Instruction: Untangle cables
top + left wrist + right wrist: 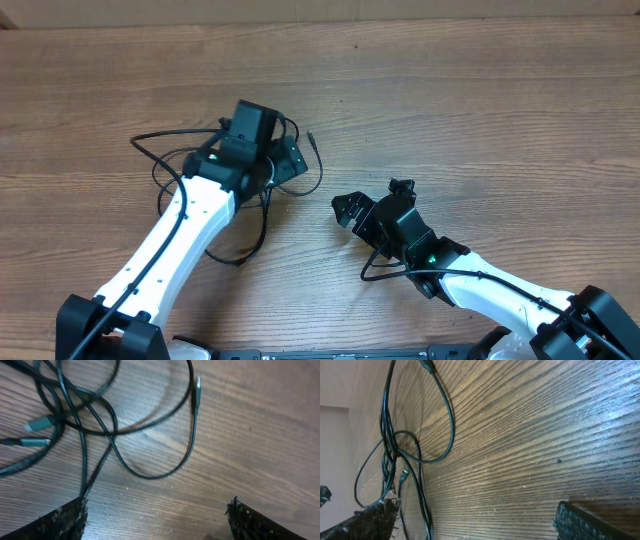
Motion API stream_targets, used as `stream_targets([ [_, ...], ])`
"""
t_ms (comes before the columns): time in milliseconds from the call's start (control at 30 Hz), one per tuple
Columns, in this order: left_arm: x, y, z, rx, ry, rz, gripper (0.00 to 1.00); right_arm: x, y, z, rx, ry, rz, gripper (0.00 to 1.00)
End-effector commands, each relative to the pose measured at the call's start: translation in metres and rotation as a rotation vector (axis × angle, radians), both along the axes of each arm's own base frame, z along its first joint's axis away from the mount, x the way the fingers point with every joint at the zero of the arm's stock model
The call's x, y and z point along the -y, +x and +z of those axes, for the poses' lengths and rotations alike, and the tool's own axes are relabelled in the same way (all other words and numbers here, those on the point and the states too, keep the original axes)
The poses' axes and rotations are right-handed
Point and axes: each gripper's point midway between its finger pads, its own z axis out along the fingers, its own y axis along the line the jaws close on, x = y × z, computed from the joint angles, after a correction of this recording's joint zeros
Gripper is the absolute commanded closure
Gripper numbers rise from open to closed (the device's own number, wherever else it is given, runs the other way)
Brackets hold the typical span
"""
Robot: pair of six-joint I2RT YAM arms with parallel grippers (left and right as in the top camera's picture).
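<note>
The cables [61, 419] lay on the table [480, 90] in a loose black tangle left of its middle, several strands crossing over one another at one spot. Two plugs with pale metal tips [40, 423] sat side by side at that crossing, and a third plug [196, 390] lay apart at the free end of a strand that swept away in a wide curve. From overhead, loops spilled out to the left and toward my side of the table, and one end [312, 140] poked out to the right. My left fingers [65, 520] hung right over the tangle, spread wide, with only bare wood between them. One strand ran up to the edge of one finger, and I could not tell whether it touched. My right fingers [590, 522] were spread just as wide and pinched nothing. They sat near the tangle on its right, apart from it, pointed its way over bare wood grain. From my right wrist, the strands showed at the far left, beyond one fingertip.
</note>
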Motion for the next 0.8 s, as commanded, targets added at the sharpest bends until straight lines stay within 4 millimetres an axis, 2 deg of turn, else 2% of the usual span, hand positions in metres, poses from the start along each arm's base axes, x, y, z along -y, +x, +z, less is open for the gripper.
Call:
stream_targets([
  [0,0.003,-0.009,-0.027,-0.059,0.044,-0.001,0.11,0.000,0.002,0.005,0.015,0.010,-0.009,0.00],
  [133,0.008,-0.013,-0.056,-0.135,0.060,-0.017,0.10,0.000,0.002,0.005,0.015,0.010,-0.009,0.00],
  [367,0.018,-0.021,-0.087,-0.237,0.034,-0.042,0.38,0.000,0.002,0.005,0.015,0.010,-0.009,0.00],
  [433,0.014,-0.020,-0.091,-0.236,0.061,-0.045,0.41,0.000,0.002,0.005,0.015,0.010,-0.009,0.00],
  [500,0.007,-0.016,-0.091,-0.216,0.094,-0.034,0.37,0.000,0.002,0.005,0.015,0.010,-0.009,0.00],
  [567,0.009,-0.010,-0.087,-0.183,0.111,-0.099,0.34,0.000,0.002,0.005,0.015,0.010,-0.009,0.00],
  [700,0.017,0.009,-0.061,-0.076,0.208,-0.382,0.28,0.000,0.002,0.005,0.015,0.010,-0.009,0.00],
  [733,0.017,0.019,-0.050,-0.019,0.292,-0.509,0.21,0.000,0.002,0.005,0.015,0.010,-0.009,0.00],
  [767,0.013,0.026,-0.044,0.016,0.354,-0.565,0.20,0.000,0.002,0.005,0.015,0.010,-0.009,0.00],
])
